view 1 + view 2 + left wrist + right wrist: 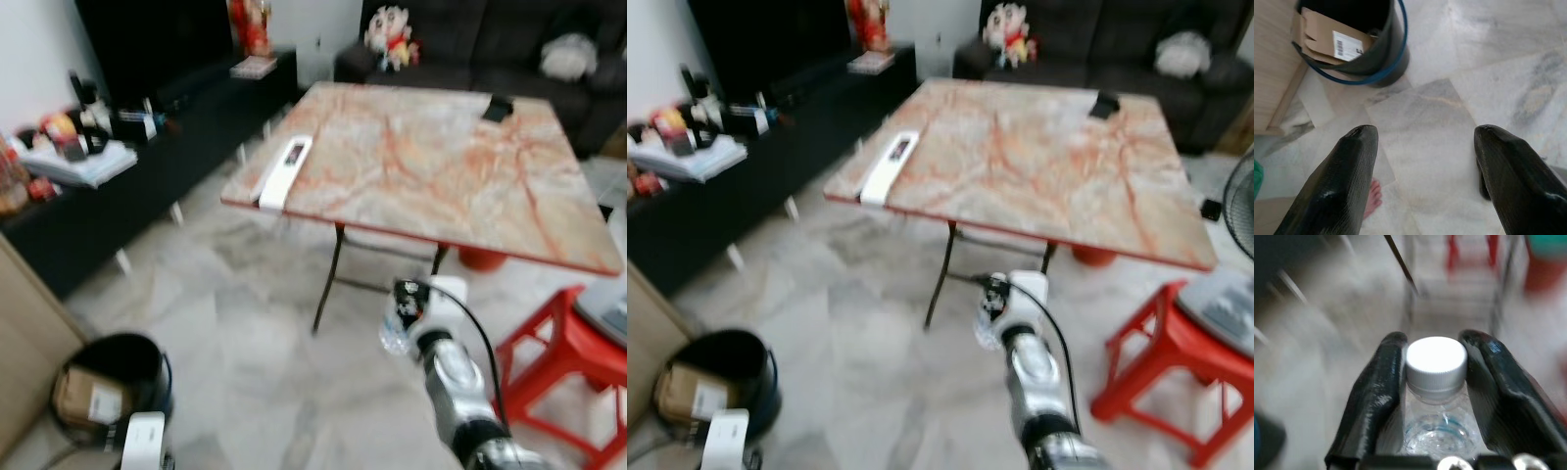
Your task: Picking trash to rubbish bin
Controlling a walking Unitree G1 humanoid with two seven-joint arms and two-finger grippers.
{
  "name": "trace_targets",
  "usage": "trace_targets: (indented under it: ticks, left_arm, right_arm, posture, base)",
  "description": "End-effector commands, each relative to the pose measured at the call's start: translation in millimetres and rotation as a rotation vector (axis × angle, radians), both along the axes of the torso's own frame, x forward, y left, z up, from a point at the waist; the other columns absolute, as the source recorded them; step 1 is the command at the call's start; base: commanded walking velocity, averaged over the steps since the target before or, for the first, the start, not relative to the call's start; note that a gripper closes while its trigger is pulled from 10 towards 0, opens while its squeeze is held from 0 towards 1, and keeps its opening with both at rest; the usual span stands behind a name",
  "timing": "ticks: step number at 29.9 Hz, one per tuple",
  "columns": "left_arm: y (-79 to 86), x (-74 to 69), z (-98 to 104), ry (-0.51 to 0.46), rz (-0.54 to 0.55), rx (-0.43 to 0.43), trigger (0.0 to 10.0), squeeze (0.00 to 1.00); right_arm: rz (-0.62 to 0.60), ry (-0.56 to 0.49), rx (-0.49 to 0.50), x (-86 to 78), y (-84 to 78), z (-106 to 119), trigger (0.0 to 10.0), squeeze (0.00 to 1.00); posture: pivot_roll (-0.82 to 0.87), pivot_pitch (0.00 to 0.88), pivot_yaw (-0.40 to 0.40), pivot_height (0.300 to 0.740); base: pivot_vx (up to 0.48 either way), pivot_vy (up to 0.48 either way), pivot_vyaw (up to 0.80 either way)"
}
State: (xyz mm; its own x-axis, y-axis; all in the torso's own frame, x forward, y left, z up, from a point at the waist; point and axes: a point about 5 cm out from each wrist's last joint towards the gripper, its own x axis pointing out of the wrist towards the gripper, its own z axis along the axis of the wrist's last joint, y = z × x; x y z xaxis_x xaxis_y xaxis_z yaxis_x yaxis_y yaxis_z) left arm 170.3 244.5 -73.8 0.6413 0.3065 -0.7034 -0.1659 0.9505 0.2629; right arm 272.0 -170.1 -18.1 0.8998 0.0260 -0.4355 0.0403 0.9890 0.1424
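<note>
Even indoor light, soft motion blur in head views, right wrist bg badly smeared, left wrist sharp.

A marble-topped folding table [431,166] stands on pale marble floor [245,333] beside a red stool [563,367] and dark sofa [490,39].

right gripper [1436,364] | fingers [1376,396] clamped on clear bottle [1437,418], white cap [1436,360] | blurred floor, red stool legs [1471,249] at 12 o'clock
</note>
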Motion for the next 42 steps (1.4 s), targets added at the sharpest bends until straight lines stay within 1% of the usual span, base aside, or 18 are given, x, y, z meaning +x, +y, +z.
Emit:
trace_targets:
  ticks: [1,2,5,6,7,8,9,11,13,14,15,17,23,25,31,42]
  left_arm:
    - [-0.2,1.6,0,0.003,0.0,-0.002,10.0,0.0]
    - [-0.4,1.7,0,0.003,0.0,-0.003,10.0,0.0]
    - [-0.7,1.9,0,0.004,0.0,-0.006,10.0,0.0]
    - [-0.7,1.9,0,0.004,0.0,-0.006,10.0,0.0]
    - [-1.0,2.3,0,0.004,-0.002,-0.006,10.0,0.0]
    - [-1.1,2.4,0,0.004,-0.002,-0.006,10.0,0.0]
    - [-1.2,2.5,0,0.005,-0.003,-0.006,10.0,0.0]
    - [-1.3,2.6,0,0.005,-0.004,-0.007,10.0,0.0]
    - [-1.7,2.6,0,0.008,-0.006,-0.009,10.0,0.0]
    - [-1.7,2.6,0,0.008,-0.006,-0.009,10.0,0.0]
    - [-1.7,2.6,0,0.009,-0.005,-0.009,10.0,0.0]
    - [-1.3,2.1,0,0.012,-0.004,-0.009,10.0,0.0]
    - [-0.9,1.1,-1,0.02,-0.01,-0.006,10.0,0.0]
    - [-0.6,0.5,-1,0.023,-0.015,-0.004,10.0,0.0]
    - [-0.2,-0.1,-1,0.028,-0.024,-0.001,10.0,0.0]
    - [-0.2,-1.3,-2,0.035,-0.033,0.002,10.0,0.0]
  right_arm:
    - [0.005,0.007,0.011,4.1,4.9,2,10.0,0.0]
    - [-0.012,0.068,-0.001,-6.5,0.8,-8,10.0,0.0]
    - [-0.069,0.203,-0.021,-31.5,-9.7,-29,10.0,0.0]
    - [-0.069,0.203,-0.021,-31.5,-9.7,-29,10.0,0.0]
    - [-0.08,0.272,-0.035,-44.7,-12.7,-39,10.0,0.0]
    - [-0.078,0.294,-0.041,-49.1,-13.1,-42,10.0,0.0]
    - [-0.084,0.34,-0.044,-58.1,-13.7,-48,10.0,0.0]
    - [-0.091,0.387,-0.048,-67.7,-13.8,-54,10.0,0.0]
    - [-0.08,0.439,-0.054,-78.8,-10.7,-61,10.0,0.0]
    - [-0.08,0.439,-0.054,-78.8,-10.7,-61,10.0,0.0]
    - [-0.055,0.456,-0.058,-83.1,-6.2,-64,10.0,0.0]
    - [-0.037,0.454,-0.063,-85.1,-1.2,-65,10.0,0.0]
    - [-0.025,0.464,-0.069,-87.2,2.9,-66,10.0,0.0]
    - [0.003,0.467,-0.084,-86.7,5.1,-66,10.0,0.0]
    - [0.024,0.456,-0.096,-82.2,6.5,-64,10.0,0.0]
    - [0.052,0.453,-0.103,-81.7,9.8,-64,10.0,0.0]
  posture:
    - [-0.02,0.0,-0.01,0.74]
    - [-0.02,0.0,-0.01,0.74]
    - [-0.03,0.0,-0.007,0.74]
    - [-0.03,0.0,-0.007,0.74]
    - [-0.03,0.0,-0.007,0.74]
    - [-0.03,0.0,-0.007,0.74]
    - [-0.03,0.0,-0.007,0.74]
    - [-0.03,0.0,-0.007,0.74]
    - [-0.03,0.0,-0.008,0.74]
    - [-0.03,0.0,-0.008,0.74]
    - [-0.03,0.0,-0.008,0.74]
    - [-0.03,0.0,-0.006,0.74]
    - [-0.03,0.0,0.001,0.74]
    - [-0.03,0.0,0.002,0.74]
    - [-0.03,0.0,0.004,0.74]
    - [-0.02,0.0,0.002,0.74]
  base:
    - [0.0,0.0,0.0]
    - [0.0,0.0,0.0]
    - [0.0,0.0,0.0]
    - [0.0,0.0,0.0]
    - [0.0,0.0,0.0]
    - [0.0,0.0,0.0]
    - [0.0,0.0,0.0]
    - [0.0,0.0,0.0]
    - [0.0,0.0,0.0]
    - [0.0,0.0,0.0]
    - [0.0,0.0,0.0]
    - [0.0,0.0,0.68]
    - [0.0,0.0,0.8]
    - [0.0,0.0,0.8]
    - [0.0,0.0,0.8]
    - [0.0,0.0,0.8]
